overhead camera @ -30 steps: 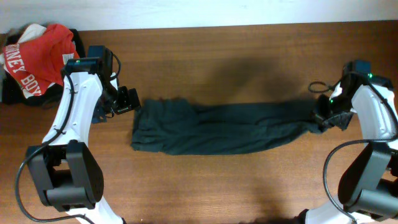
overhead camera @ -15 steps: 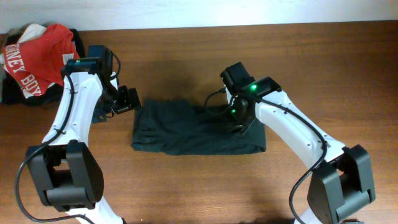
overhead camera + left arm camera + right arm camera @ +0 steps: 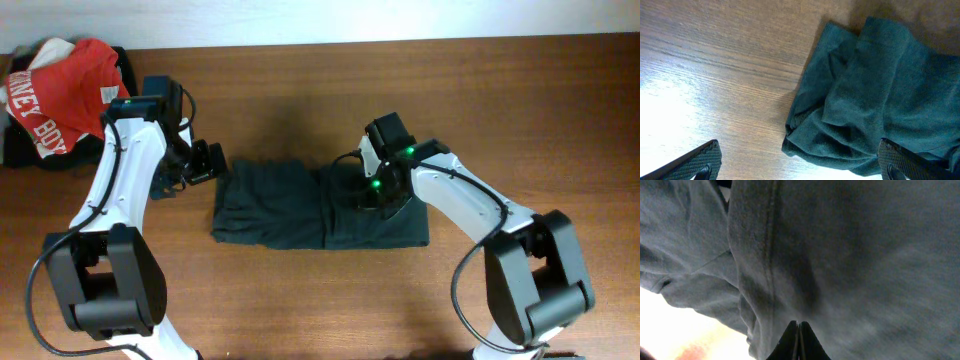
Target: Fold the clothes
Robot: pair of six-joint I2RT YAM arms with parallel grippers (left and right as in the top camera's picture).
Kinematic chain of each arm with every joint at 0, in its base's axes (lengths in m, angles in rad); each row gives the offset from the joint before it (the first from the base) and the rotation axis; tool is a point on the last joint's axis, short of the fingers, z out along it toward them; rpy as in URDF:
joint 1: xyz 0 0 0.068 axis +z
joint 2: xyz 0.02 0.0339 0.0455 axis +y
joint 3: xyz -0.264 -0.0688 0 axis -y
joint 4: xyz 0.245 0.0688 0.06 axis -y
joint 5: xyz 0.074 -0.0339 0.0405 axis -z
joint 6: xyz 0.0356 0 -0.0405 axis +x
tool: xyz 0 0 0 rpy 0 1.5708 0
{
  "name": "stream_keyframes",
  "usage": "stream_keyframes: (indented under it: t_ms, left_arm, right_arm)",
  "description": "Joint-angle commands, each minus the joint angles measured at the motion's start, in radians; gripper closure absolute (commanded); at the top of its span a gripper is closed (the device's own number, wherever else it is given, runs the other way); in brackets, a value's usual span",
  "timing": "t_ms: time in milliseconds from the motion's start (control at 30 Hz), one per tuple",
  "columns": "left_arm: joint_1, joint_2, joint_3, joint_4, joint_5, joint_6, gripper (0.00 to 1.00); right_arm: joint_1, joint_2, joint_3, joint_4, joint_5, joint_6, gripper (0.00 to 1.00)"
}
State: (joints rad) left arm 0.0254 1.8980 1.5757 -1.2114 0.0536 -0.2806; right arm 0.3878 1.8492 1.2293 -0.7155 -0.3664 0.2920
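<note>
The black shirt point(image 3: 275, 205) lies in the middle of the table as a folded, rumpled bundle, plain dark side up, no letters showing. My left gripper point(image 3: 207, 161) is open and empty, just off the shirt's left end; in the left wrist view the shirt's bunched edge point(image 3: 860, 100) lies between and ahead of the spread fingers point(image 3: 800, 167). My right gripper point(image 3: 377, 190) is shut, low on the folded-over right half, pinching the cloth; in the right wrist view dark fabric point(image 3: 850, 255) fills the frame past the closed fingertips point(image 3: 799, 325).
A red shirt with white lettering point(image 3: 55, 85) lies heaped on dark cloth at the table's far left corner. The brown wooden table point(image 3: 520, 110) extends bare to the right and in front of the shirt.
My right gripper carried the shirt's right end leftwards over the middle, so the long strip is now a short bundle, then settled lower on it. The left arm has barely moved.
</note>
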Motion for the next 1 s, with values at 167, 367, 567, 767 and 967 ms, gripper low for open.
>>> stream_keyframes:
  t_ms: [167, 367, 567, 767, 967]
  left_arm:
    - [-0.005, 0.000, -0.088, 0.037, 0.011, 0.010, 0.01]
    - [0.050, 0.021, -0.109, 0.160, 0.150, 0.196, 0.01]
    - [0.138, 0.174, -0.109, 0.160, 0.352, 0.335, 0.01]
    - [0.032, 0.333, -0.125, 0.161, 0.433, 0.340, 0.01]
    - [-0.030, 0.333, -0.125, 0.161, 0.443, 0.339, 0.49]
  right_arm:
    - [0.036, 0.087, 0.011, -0.002, -0.092, 0.064, 0.96]
    - [-0.111, -0.083, 0.403, -0.571, 0.140, -0.043, 0.01]
    - [-0.139, -0.079, 0.388, -0.578, 0.143, -0.101, 0.01]
    - [-0.139, -0.079, 0.388, -0.579, 0.143, -0.101, 0.01]
    - [-0.139, -0.079, 0.384, -0.579, 0.143, -0.101, 0.01]
